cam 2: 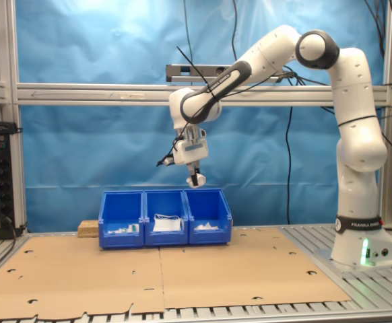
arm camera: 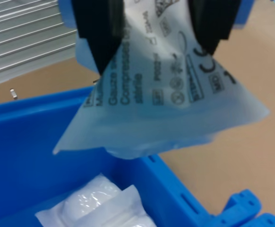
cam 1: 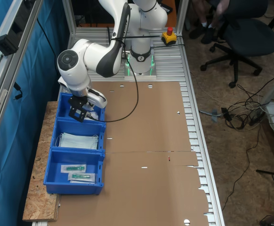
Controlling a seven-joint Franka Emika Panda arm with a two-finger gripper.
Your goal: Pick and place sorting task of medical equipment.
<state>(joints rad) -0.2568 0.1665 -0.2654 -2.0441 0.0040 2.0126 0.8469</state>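
A flat white sealed packet (arm camera: 161,109) with faint print hangs from my gripper (arm camera: 154,57). The black fingers (arm camera: 99,38) are shut on its upper edge, and it fans out below them. In both exterior views the gripper (cam 1: 77,113) (cam 2: 195,180) hovers over the end bin (cam 1: 95,125) (cam 2: 209,217) of a row of three blue bins, the one nearest the robot base. More white packets (arm camera: 99,203) (cam 2: 208,226) lie inside that bin (arm camera: 33,156), under the hanging one.
The middle bin (cam 1: 78,140) (cam 2: 166,219) holds pale blue face masks. The last bin (cam 1: 76,172) (cam 2: 122,219) holds clear packets with green-tipped instruments. Brown cardboard (cam 1: 146,141) covers the table. An office chair (cam 1: 245,33) stands on the floor beyond the table.
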